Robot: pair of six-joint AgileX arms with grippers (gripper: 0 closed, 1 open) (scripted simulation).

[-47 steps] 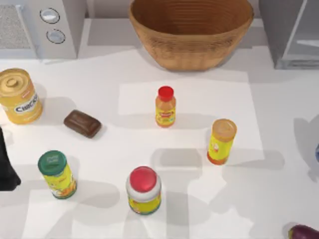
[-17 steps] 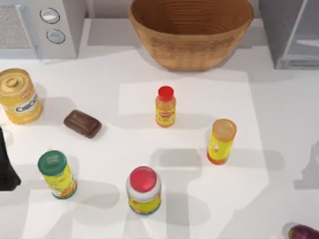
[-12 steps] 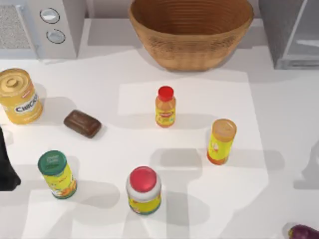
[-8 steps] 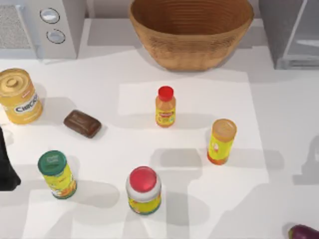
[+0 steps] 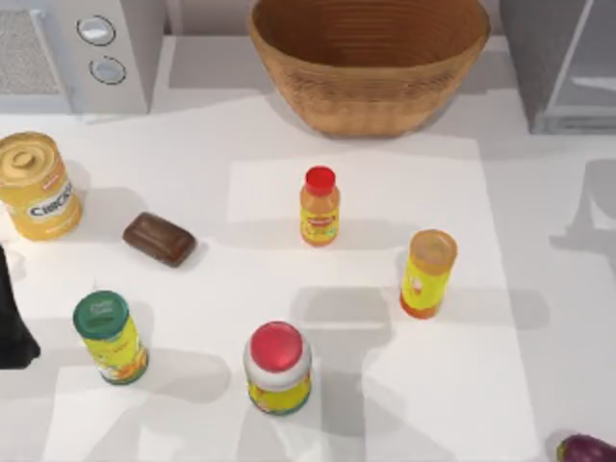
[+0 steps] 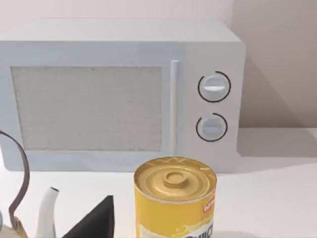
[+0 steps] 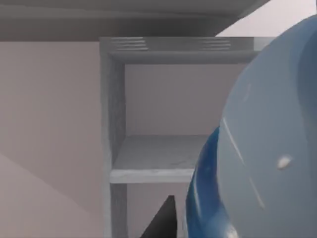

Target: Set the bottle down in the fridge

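Close against the right wrist camera, the bottle (image 7: 267, 148) looms bluish and curved, with a dark finger (image 7: 163, 218) of the right gripper beside it; whether the fingers clamp it, I cannot tell. Beyond stands the fridge (image 7: 148, 114), its pale shelf facing the bottle. On the bench (image 5: 539, 318), the fridge sits at two o'clock, and the left arm (image 5: 12, 318) rests at nine o'clock.

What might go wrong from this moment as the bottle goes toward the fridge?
The bottle sits close before the right wrist camera, hiding part of the fridge opening, so aiming may suffer. It could clip the frame or shelf edge on entry. Its grip cannot be seen, so a slip is possible.
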